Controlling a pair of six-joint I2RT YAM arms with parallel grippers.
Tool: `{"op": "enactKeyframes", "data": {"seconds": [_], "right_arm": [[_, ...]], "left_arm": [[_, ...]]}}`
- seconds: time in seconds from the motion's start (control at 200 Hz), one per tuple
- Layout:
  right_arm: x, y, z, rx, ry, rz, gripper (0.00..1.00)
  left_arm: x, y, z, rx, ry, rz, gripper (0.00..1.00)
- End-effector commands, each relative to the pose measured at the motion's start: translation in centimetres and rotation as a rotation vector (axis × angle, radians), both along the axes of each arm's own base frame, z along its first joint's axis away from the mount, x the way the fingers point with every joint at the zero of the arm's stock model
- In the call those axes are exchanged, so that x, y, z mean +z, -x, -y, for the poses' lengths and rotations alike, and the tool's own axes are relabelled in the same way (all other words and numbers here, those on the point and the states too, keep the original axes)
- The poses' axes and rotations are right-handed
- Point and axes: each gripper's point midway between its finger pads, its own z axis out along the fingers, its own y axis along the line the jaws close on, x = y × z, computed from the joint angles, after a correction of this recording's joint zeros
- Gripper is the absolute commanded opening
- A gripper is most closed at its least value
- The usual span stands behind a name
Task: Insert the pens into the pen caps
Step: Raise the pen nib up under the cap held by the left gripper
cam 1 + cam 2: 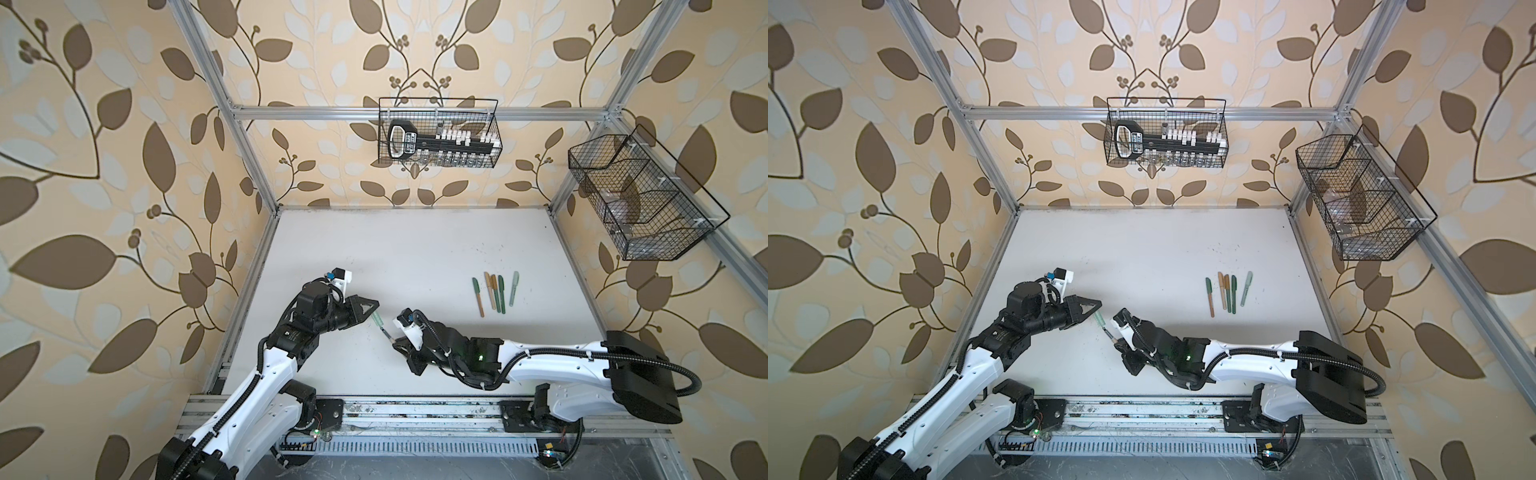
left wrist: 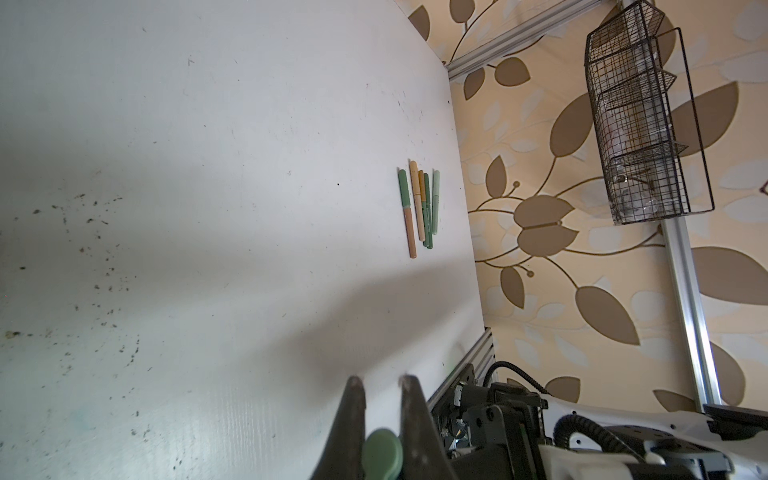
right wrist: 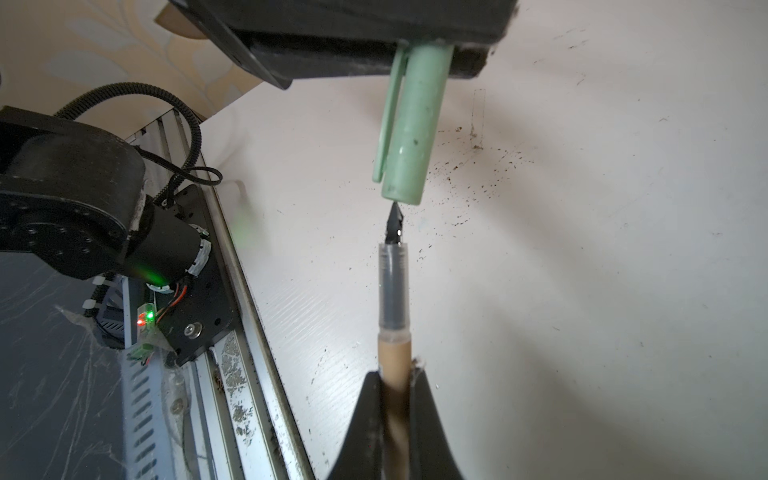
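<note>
1. The left gripper [image 1: 371, 306] reaches in from the left, low over the white table [image 1: 415, 249]. Its fingers [image 2: 353, 419] are clenched on the closed end of a pale mint cap [image 3: 409, 124].
2. That mint cap sticks out of the gripper at a slant, clear of the table, with its clip along one side. Its open end points toward the other arm.
3. Next comes a tan pen [image 3: 392, 291], with a clear grip section and a dark pointed nib, lying in line with the cap. In the right wrist view the nib's point sits right at the rim of the cap's open end, and the rest of the nib is outside the cap.
4. The right gripper [image 3: 395, 378] is squeezed tight around the tan barrel, behind the clear section. In both top views it comes in from the right, just past the table's middle.
5. On the back wall hangs a wire basket [image 1: 440, 133] holding a black tool with white pieces.
6. Further right on the table lies a row of five pens [image 1: 496, 293]. All are capped and lie side by side, well apart from both grippers. One has a dark green cap on a tan barrel, and the rightmost is pale mint.
7. A second basket [image 1: 640, 199] is fixed to the right-hand frame.
</note>
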Motion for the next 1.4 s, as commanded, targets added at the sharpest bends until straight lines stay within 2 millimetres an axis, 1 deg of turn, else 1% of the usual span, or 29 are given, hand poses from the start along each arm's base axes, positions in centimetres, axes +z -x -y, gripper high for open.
{"op": "enactKeyframes", "data": {"seconds": [0.0,0.17,0.33,0.64,0.785,0.89,1.0,1.165,1.395], "right_arm": [[1.5,-0.4,-0.7,0.01,-0.02,0.024,0.06],[1.1,-0.2,-0.6,0.014,-0.011,0.014,0.06],[0.7,-0.2,-0.5,0.006,-0.004,0.007,0.06],[1.5,-0.7,-0.5,-0.005,-0.015,0.024,0.06],[1.8,-0.9,-0.6,-0.005,-0.015,0.027,0.06],[1.8,-1.0,-0.6,-0.007,-0.015,0.029,0.06],[1.9,-1.1,-0.7,-0.006,-0.014,0.027,0.06],[1.9,-1.6,-0.7,-0.012,-0.015,0.028,0.06],[2.3,-2.1,-1.2,-0.01,-0.021,0.034,0.06]], "left_arm": [[0.9,-0.4,-0.4,0.019,-0.008,0.043,0.0],[0.7,-0.7,-1.1,0.058,-0.026,0.045,0.0],[1.0,-0.7,-1.2,0.061,-0.012,0.053,0.0],[1.2,-0.4,-1.0,0.041,-0.006,0.06,0.0],[0.8,-0.2,-0.9,0.027,-0.004,0.054,0.0],[0.6,-0.2,-0.9,0.025,-0.008,0.05,0.0],[0.9,-0.1,-0.7,0.014,0.0,0.061,0.0],[0.8,-0.1,-0.5,0.002,0.008,0.057,0.0],[0.7,0.0,0.0,-0.023,0.031,0.046,0.0]]}}
